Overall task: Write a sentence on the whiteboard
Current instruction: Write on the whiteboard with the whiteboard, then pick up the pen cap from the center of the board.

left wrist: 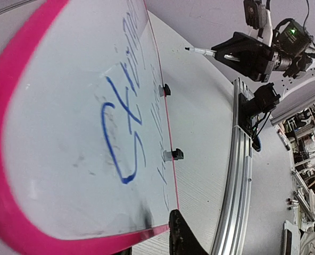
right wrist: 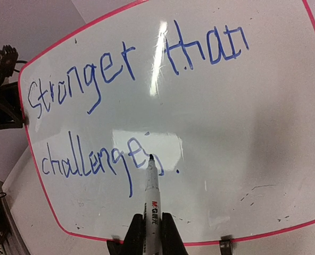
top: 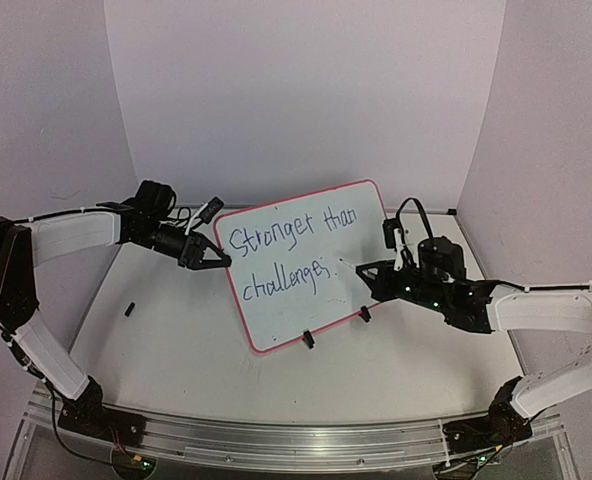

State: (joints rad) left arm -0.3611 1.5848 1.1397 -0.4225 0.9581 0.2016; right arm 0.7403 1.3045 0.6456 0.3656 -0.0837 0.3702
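Note:
The whiteboard (top: 288, 318) stands tilted on two black clip feet in the middle of the table, its red-pink rim all round. The sentence (top: 276, 240) in blue reads "Stronger than challenges." over two lines (right wrist: 96, 85). My right gripper (right wrist: 151, 232) is shut on a white marker (right wrist: 152, 196). The marker's tip is over the last letter of "challenges", and in the left wrist view the marker (left wrist: 200, 51) stands a little off the board's face (left wrist: 56, 122). My left gripper (top: 219, 262) is at the board's left edge. One dark finger (left wrist: 183, 239) shows beside the rim; its grip is unclear.
A small black cap-like piece (top: 130, 309) lies on the table to the left. The aluminium rail (top: 296, 440) runs along the near edge with both arm bases on it. Pale walls close in the back and both sides. The clip feet (top: 308, 340) point toward me.

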